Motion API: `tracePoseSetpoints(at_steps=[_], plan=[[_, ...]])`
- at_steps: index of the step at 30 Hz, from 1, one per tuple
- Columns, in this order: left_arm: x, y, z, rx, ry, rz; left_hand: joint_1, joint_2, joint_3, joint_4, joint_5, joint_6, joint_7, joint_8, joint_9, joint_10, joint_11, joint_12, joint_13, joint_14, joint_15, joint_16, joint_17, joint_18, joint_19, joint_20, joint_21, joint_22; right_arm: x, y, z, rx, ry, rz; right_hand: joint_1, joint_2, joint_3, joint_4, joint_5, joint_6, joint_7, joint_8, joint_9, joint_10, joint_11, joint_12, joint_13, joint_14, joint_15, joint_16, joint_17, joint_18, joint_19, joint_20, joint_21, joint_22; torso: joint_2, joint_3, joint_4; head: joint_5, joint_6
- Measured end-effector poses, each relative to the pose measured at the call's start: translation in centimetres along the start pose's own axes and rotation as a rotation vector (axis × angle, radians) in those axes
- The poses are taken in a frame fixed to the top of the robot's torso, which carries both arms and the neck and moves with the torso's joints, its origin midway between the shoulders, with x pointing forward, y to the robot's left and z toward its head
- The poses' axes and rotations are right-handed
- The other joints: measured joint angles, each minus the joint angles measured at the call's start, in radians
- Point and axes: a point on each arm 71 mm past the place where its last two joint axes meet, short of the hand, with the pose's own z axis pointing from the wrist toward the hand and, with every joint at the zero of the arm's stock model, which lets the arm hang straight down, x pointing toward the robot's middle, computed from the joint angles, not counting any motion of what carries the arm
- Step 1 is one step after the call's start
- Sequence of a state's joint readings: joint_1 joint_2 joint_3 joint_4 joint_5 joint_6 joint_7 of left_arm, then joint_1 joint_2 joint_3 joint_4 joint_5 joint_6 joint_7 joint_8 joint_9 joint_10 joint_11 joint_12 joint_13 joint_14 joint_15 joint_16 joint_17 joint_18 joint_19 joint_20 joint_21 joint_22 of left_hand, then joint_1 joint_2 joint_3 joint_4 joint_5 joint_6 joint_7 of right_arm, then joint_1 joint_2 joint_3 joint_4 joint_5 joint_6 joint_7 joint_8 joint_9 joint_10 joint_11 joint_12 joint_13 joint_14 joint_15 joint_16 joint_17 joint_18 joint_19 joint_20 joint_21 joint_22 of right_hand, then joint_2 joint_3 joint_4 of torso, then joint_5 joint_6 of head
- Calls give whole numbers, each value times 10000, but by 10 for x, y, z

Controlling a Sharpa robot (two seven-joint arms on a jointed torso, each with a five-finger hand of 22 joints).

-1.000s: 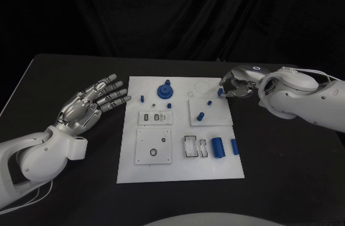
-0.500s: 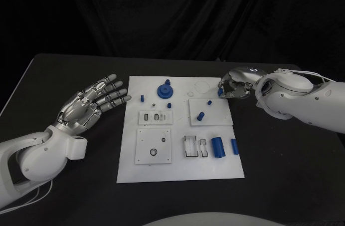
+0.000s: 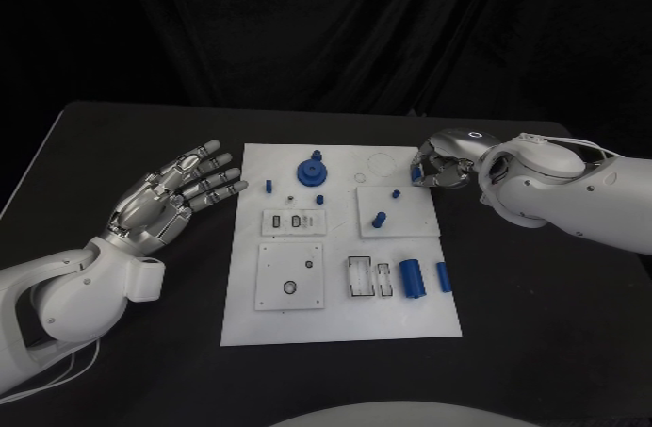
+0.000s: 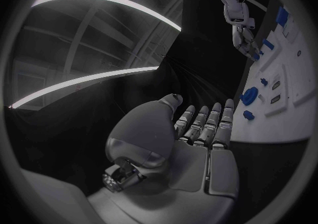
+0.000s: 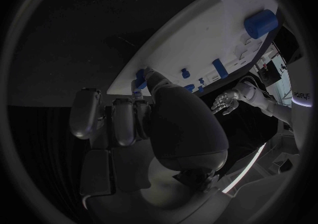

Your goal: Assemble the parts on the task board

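Black table [image 3: 122, 135] — task board [image 3: 340, 323] holds parts [image 3: 413, 278].

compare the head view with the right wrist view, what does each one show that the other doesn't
Head view alone: the whole task board, with the blue gear-like part near its far edge and two blue cylinders lying in the near right area.

Right wrist view alone: the right hand's fingers seen from behind, curled at the board's edge beside a small blue part.

Both: the right hand at the board's far right corner, and the open left hand off the board.
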State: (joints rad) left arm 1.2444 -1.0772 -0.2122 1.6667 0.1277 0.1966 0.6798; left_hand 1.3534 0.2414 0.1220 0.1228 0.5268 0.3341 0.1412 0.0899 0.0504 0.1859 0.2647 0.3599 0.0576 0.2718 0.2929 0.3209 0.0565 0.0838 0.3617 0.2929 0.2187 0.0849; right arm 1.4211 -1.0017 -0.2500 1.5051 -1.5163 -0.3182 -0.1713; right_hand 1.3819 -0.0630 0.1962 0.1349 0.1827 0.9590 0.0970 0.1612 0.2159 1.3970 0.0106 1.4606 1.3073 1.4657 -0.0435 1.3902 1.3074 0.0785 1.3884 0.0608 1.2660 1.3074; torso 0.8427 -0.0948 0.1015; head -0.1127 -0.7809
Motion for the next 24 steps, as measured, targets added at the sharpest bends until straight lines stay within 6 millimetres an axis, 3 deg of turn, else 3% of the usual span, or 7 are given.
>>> tracePoseSetpoints(at_steps=[8,15,20,24], plan=[[0,0,-1,0,-8,-1,0,0,0,0,0,0,0,0,0,0,0,0,0,0,0,0,0,0,0,0,0,1,-3,0,-2,-119,-463,96,82,81,28,-29,537,200,-37,414,321,36,-36,0,0,8,-65,0,0,-1,0,0,0,0,0,0,3,30,15],[-2,-1,-2,6,-45,13,0,0,31,-31,0,0,0,0,0,0,0,0,-1,0,0,0,-1,0,0,0,0,2,-8,10,-9,-489,-1083,342,164,160,67,-95,675,313,-68,630,443,43,-29,0,-1,8,-65,0,0,-1,36,-36,0,-1,1,0,4,74,49],[-1,-1,-2,6,-41,8,1,0,43,-43,0,0,0,0,0,0,0,0,-1,0,0,0,-1,0,0,0,0,2,-19,35,-12,-1142,-1506,549,215,158,66,-96,693,314,-68,722,443,80,8,0,8,8,-65,0,0,-1,36,-36,0,-1,0,0,-1,96,57],[-1,-1,-2,5,-42,6,1,0,43,-43,0,0,0,0,0,-1,-1,0,-1,0,0,0,-2,0,0,0,0,2,-26,68,-11,-1988,-1701,657,227,169,65,-96,761,345,-37,732,443,108,36,0,8,9,-65,0,0,-2,36,-36,0,-1,-7,0,-14,100,34]])
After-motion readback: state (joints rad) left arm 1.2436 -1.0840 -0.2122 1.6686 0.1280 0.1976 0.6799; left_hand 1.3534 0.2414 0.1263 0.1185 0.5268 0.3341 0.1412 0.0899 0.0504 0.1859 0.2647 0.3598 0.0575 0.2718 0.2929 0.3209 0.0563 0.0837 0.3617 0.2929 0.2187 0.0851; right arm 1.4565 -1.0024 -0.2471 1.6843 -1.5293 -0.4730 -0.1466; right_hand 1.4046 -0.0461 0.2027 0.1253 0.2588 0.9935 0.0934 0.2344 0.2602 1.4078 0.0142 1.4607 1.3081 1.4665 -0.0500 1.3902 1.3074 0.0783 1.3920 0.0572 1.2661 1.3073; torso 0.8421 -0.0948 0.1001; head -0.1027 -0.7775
